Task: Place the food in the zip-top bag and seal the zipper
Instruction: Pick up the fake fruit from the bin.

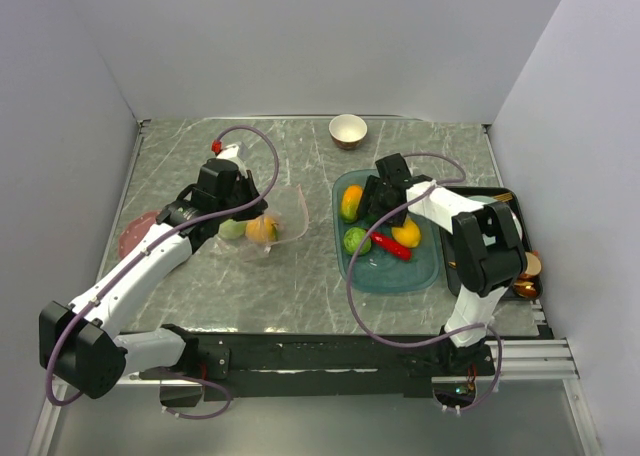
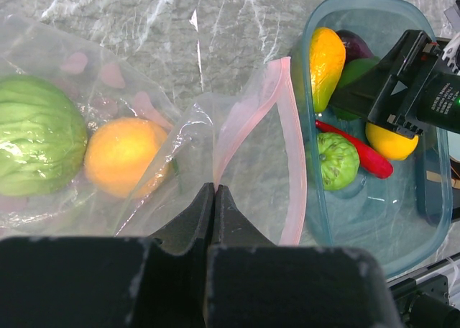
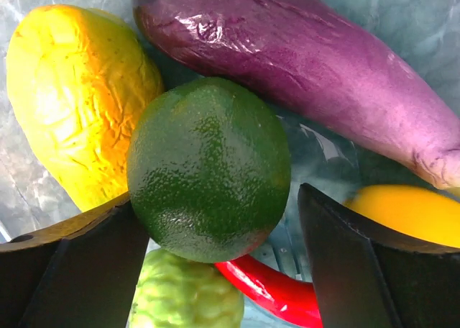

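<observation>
The clear zip-top bag [image 1: 285,214] lies left of centre, holding a green cabbage [image 2: 36,144] and an orange [image 2: 122,155]. My left gripper [image 2: 214,189] is shut on the bag's mouth edge, at the pink zipper [image 2: 293,162], which loops open toward the tray. My right gripper [image 3: 215,198] is open, low in the teal tray [image 1: 410,274], its jaws around a dark green lime [image 3: 208,170]. The left finger touches the lime; the right finger stands apart from it. Around it lie a purple eggplant [image 3: 309,76], a yellow-orange fruit [image 3: 72,105], a bumpy light green lime [image 3: 187,292], a red chili [image 3: 277,295] and a lemon [image 3: 410,213].
A cream-and-brown bowl [image 1: 348,130] stands at the back centre. A dark tray with wooden utensils [image 1: 525,271] sits at the right edge, beside the teal tray. A pink flat object [image 1: 135,234] lies at the left edge. Grey walls enclose the table.
</observation>
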### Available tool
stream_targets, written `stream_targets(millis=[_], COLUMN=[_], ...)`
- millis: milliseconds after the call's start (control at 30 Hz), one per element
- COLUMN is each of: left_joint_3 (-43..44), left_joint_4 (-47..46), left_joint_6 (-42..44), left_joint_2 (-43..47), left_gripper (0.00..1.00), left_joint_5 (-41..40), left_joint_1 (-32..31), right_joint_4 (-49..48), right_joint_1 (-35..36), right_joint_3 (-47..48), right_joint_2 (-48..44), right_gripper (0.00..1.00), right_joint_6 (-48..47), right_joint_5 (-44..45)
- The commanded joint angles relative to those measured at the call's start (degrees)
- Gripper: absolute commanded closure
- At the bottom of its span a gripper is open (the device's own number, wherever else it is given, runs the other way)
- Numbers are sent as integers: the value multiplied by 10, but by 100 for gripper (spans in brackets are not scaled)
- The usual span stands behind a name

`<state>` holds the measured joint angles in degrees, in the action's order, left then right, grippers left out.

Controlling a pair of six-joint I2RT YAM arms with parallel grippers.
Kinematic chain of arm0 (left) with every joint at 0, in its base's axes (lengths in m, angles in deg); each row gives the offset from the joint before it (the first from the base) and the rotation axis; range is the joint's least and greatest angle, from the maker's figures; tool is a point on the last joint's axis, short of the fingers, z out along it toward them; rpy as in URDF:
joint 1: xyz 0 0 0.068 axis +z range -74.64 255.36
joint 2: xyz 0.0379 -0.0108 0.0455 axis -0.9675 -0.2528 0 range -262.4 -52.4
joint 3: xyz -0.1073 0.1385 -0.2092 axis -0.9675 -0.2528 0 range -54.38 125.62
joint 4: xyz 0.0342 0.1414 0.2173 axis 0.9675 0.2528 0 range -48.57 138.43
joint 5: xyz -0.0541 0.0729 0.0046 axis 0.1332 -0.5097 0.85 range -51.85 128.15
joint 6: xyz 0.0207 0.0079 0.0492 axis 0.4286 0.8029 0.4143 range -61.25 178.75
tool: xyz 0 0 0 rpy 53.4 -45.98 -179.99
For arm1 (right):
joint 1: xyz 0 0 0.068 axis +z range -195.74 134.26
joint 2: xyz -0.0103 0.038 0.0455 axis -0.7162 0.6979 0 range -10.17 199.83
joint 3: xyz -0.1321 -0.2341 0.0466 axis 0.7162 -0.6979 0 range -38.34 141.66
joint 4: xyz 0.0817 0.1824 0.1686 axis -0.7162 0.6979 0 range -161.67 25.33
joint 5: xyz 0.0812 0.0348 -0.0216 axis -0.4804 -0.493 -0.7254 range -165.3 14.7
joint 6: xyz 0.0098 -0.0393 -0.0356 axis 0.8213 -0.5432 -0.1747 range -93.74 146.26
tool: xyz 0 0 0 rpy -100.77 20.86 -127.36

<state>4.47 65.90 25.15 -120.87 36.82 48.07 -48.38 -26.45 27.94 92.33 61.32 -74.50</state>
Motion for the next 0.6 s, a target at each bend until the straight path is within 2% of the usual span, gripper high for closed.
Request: stream_targets(millis=[0, 167, 333, 433, 567], left_joint_3=[22, 18, 17, 18, 14], left_joint_4=[-10, -14, -14, -13, -18], left_joint_6=[12, 6, 6, 10, 10], left_joint_2=[0, 4, 4, 4, 4], left_gripper=[99, 99, 99, 99, 99], left_joint_5=[2, 3, 2, -1, 2], left_joint_1=[2, 2, 2, 2, 2], right_joint_4=[-13, -20, -20, -14, -11], right_joint_1=[-4, -3, -4, -4, -4], right_joint_3=[10, 2, -2, 1, 12], right_joint_2=[1, -12, -53, -78, -85], right_gripper=[19, 22, 15, 4, 2], right_joint_6=[3, 1, -1, 3, 3], right_joint_5=[6, 5, 7, 24, 43])
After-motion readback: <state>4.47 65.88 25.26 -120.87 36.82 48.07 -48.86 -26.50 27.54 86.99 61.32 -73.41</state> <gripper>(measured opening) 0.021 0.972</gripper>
